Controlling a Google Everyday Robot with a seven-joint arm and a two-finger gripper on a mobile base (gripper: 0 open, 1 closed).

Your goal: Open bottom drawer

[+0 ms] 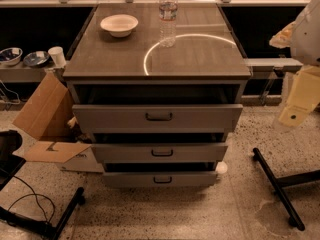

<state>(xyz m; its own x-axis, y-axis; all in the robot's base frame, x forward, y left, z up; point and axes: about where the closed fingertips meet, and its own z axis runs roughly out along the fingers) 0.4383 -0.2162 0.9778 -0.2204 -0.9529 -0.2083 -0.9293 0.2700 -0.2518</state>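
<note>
The bottom drawer (161, 179) is the lowest and narrowest of three grey fronts on the cabinet (100, 59), with a small dark bar handle (162, 180) at its centre. A dark gap shows above its front, as above the two drawer fronts over it. Its inside is hidden. My gripper (296, 111) hangs as a cream-coloured part at the right edge of the view, below a white arm shell (310, 29). It is well to the right of the cabinet and higher than the bottom drawer, touching nothing.
A white bowl (119, 25) and a water bottle (168, 16) stand on the cabinet top. An open cardboard box (47, 119) lies at the left. Black stand legs lie on the floor at the right (277, 184) and the lower left (55, 219). A side shelf (25, 73) holds bowls and a cup.
</note>
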